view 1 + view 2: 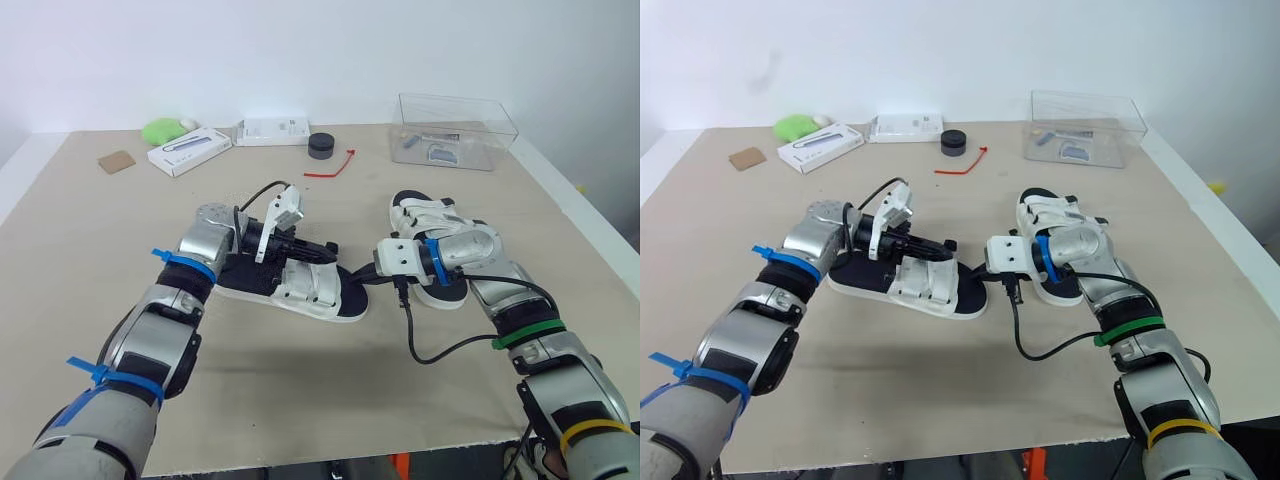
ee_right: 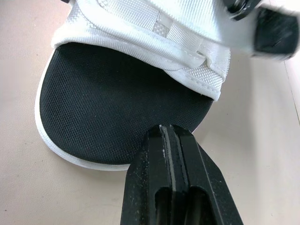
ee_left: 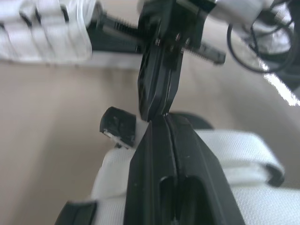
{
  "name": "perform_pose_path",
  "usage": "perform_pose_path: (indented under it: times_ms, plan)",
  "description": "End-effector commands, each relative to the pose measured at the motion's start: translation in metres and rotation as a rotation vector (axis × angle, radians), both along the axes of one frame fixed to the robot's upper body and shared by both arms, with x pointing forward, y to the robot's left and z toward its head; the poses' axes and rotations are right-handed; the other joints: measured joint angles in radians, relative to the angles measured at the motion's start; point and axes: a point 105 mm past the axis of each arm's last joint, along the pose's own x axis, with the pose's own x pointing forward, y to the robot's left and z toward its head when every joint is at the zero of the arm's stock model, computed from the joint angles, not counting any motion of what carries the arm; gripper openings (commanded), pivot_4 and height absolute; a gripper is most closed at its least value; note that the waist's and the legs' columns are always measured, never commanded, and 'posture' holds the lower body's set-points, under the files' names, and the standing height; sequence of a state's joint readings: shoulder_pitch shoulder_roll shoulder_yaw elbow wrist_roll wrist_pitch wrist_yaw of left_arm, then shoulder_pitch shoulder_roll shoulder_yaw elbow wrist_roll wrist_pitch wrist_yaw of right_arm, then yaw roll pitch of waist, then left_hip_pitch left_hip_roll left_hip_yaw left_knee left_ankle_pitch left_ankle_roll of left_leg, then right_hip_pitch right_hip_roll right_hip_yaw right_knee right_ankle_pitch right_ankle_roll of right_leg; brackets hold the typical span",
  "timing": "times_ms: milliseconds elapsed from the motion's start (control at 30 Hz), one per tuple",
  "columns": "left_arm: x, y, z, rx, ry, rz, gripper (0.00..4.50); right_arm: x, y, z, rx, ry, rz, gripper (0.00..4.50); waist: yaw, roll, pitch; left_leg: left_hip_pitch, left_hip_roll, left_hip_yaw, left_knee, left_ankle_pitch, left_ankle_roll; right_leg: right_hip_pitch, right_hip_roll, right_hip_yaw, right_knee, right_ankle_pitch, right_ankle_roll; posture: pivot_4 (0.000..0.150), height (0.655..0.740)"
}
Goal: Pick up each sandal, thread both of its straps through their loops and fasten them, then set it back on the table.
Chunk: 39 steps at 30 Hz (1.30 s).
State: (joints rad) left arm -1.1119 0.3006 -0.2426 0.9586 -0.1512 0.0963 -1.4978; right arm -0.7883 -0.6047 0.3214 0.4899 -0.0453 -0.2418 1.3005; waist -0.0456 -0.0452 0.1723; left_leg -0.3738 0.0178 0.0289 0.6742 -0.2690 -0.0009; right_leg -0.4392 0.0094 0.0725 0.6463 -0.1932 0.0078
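A white sandal with a black footbed (image 1: pixel 295 288) lies in the middle of the table, its toe pointing right. My left gripper (image 1: pixel 326 247) hovers over its straps with fingers shut and nothing visible between them. The right gripper (image 1: pixel 353 276) is shut too and sits at the sandal's toe (image 2: pixel 108 103), just above the black footbed. In the left wrist view the two grippers' tips nearly meet, above a white strap (image 3: pixel 234 150). The second sandal (image 1: pixel 432 215) lies to the right, partly hidden behind my right forearm.
At the back stand a clear plastic box (image 1: pixel 455 130), a black round puck (image 1: pixel 321 146), a red tie (image 1: pixel 335 165), two white boxes (image 1: pixel 190 150) (image 1: pixel 272 131), a green object (image 1: pixel 160 129) and a brown card (image 1: pixel 116 161). A black cable (image 1: pixel 440 348) loops beside my right arm.
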Motion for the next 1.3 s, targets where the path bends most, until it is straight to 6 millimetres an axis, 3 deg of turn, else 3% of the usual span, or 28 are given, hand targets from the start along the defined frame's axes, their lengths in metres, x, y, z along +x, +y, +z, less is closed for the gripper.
perform_pose_path:
  times_ms: [33,333,467,533,700,867,967,1033,1067,1100,1233,1300]
  plan:
    - [0.012,0.006,0.0,0.119,-0.088,0.028,0.05,-0.001,-0.011,-0.009,-0.039,0.02,-0.041,0.0,0.0,0.0,0.0,0.0,0.0,0.0,0.0,0.0,0.0,0.0,0.0,0.0,0.0,0.0,0.0,0.15,0.74]
    - [0.022,0.005,-0.006,0.175,-0.144,0.084,0.05,-0.001,-0.012,-0.009,-0.03,0.017,-0.058,0.0,0.0,0.0,0.0,0.0,0.0,0.0,0.0,0.0,0.0,0.0,0.0,0.0,0.0,0.0,0.001,0.15,0.74]
    - [0.042,0.008,0.012,0.1,-0.274,0.236,0.05,-0.001,-0.012,-0.009,-0.024,0.015,-0.065,0.0,0.0,0.0,0.0,0.0,0.0,-0.001,0.0,0.0,0.0,0.0,-0.001,0.0,0.0,0.0,0.001,0.15,0.74]
    - [0.05,0.017,0.04,-0.013,-0.367,0.3,0.05,-0.001,-0.017,-0.008,-0.024,0.005,-0.08,0.0,0.0,0.0,0.0,0.0,0.0,-0.001,0.0,0.0,0.0,0.0,-0.001,0.0,0.0,0.0,0.001,0.15,0.74]
    - [0.047,0.04,0.072,-0.166,-0.478,0.329,0.05,-0.005,-0.024,0.005,0.046,-0.011,-0.132,0.0,0.004,0.0,0.0,-0.002,-0.001,-0.001,0.0,0.0,0.0,-0.002,-0.002,0.0,0.0,0.0,0.002,0.15,0.74]
    - [0.029,0.055,0.063,-0.199,-0.491,0.269,0.05,-0.011,-0.029,0.031,0.218,-0.015,-0.212,0.0,0.006,0.0,0.0,-0.003,-0.004,-0.002,-0.001,-0.001,0.0,-0.002,-0.009,0.0,0.0,0.001,0.0,0.15,0.74]
    - [0.014,0.071,0.04,-0.184,-0.471,0.268,0.82,-0.028,-0.04,0.062,0.493,0.023,-0.286,0.92,0.007,0.0,0.0,-0.005,-0.006,-0.002,-0.001,-0.001,0.0,-0.003,-0.012,0.0,0.0,0.001,0.003,0.15,0.74]
    - [0.005,0.078,0.028,-0.168,-0.448,0.267,1.82,-0.043,-0.047,0.078,0.646,0.06,-0.318,1.9,0.007,0.0,0.0,-0.007,-0.006,-0.003,-0.001,-0.002,0.001,-0.004,-0.013,0.0,0.0,0.0,0.004,0.15,0.74]
    - [0.0,0.08,0.023,-0.157,-0.443,0.256,2.09,-0.048,-0.05,0.082,0.701,0.078,-0.33,2.17,0.007,0.0,0.0,-0.008,-0.006,-0.004,0.0,-0.003,0.002,-0.004,-0.013,-0.001,0.0,0.0,0.004,0.15,0.74]
    - [-0.005,0.081,0.019,-0.148,-0.441,0.246,2.73,-0.054,-0.052,0.084,0.74,0.102,-0.335,2.77,0.008,0.0,0.0,-0.01,-0.006,-0.005,0.0,-0.002,0.002,-0.005,-0.013,-0.002,-0.001,0.001,0.003,0.15,0.74]
    - [-0.022,0.083,0.004,-0.096,-0.395,0.196,4.47,-0.068,-0.056,0.081,0.767,0.152,-0.35,4.49,0.01,0.0,0.0,-0.01,-0.006,-0.007,0.002,-0.002,0.002,-0.004,-0.013,-0.003,-0.001,0.0,0.004,0.15,0.74]
    - [-0.026,0.085,-0.003,-0.058,-0.4,0.176,4.47,-0.072,-0.058,0.08,0.769,0.163,-0.359,4.49,0.009,0.0,0.0,-0.01,-0.006,-0.007,0.003,-0.002,0.002,-0.004,-0.013,-0.003,-0.001,-0.001,0.008,0.15,0.74]
